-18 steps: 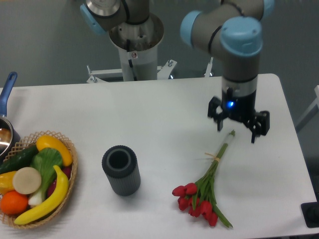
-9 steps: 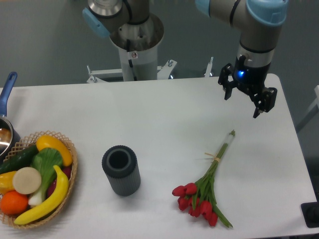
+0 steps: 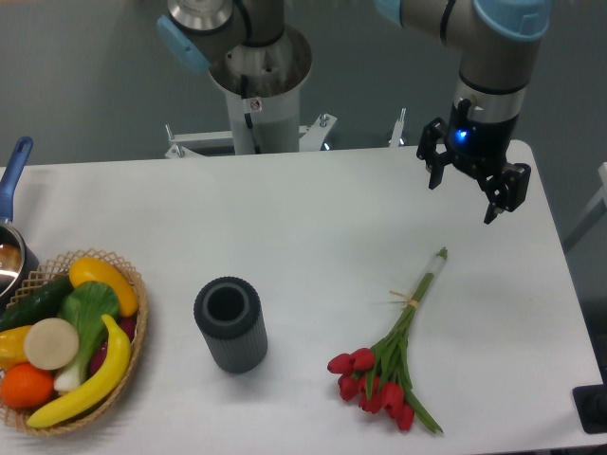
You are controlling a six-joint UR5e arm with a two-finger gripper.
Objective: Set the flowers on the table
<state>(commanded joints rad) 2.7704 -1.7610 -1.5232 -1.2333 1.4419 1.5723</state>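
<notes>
The flowers (image 3: 396, 346), a bunch of red tulips with green stems tied together, lie flat on the white table (image 3: 313, 218) at the front right, blooms toward the front edge and stem ends pointing back right. My gripper (image 3: 463, 197) hangs open and empty well above the table, up and to the right of the stem ends, apart from the flowers.
A dark grey ribbed vase (image 3: 230, 324) stands upright left of the flowers. A woven basket (image 3: 133, 332) of fruit and vegetables sits at the front left. A pot with a blue handle (image 3: 14, 166) is at the left edge. The arm's base (image 3: 258, 85) stands behind the table.
My gripper has risen away from the stem ends and shifted back and to the right, open and empty. The flowers have stayed where they lie.
</notes>
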